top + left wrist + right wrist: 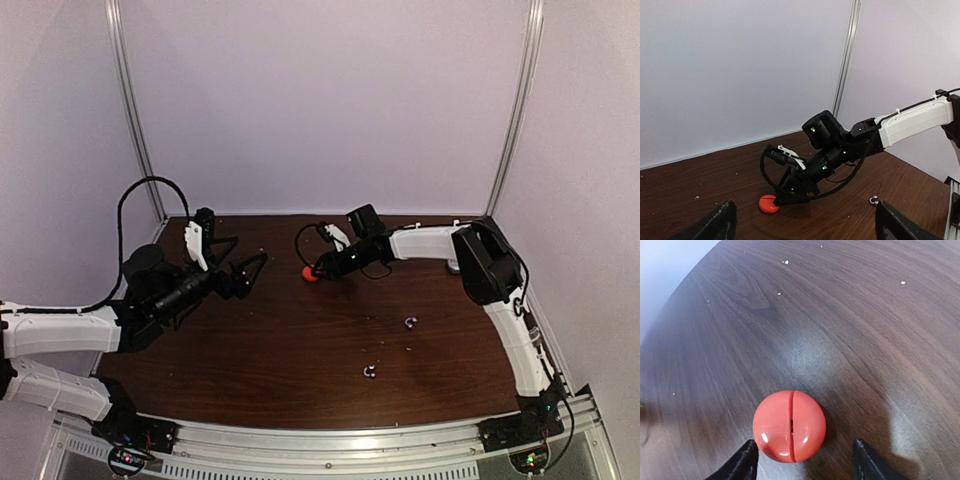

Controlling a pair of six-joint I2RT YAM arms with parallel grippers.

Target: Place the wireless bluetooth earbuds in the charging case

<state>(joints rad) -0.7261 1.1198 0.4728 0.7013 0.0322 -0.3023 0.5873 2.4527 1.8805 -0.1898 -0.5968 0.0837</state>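
Note:
The charging case (789,426) is a round red shell with a slit across its top, lying shut on the dark wooden table (300,340). It also shows in the top view (311,274) and the left wrist view (768,204). My right gripper (805,464) is open and low over the case, with its left finger beside the rim and a clear gap to the right finger. Two silvery-grey earbuds (410,322) (369,371) lie loose nearer the front; one earbud (873,200) shows in the left wrist view. My left gripper (245,262) hangs wide open at the left, holding nothing.
White walls with metal posts (133,110) (515,110) close in the back of the table. An aluminium rail (330,440) runs along the near edge. The right arm (500,300) stretches along the right side. Small white crumbs (785,262) dot the wood.

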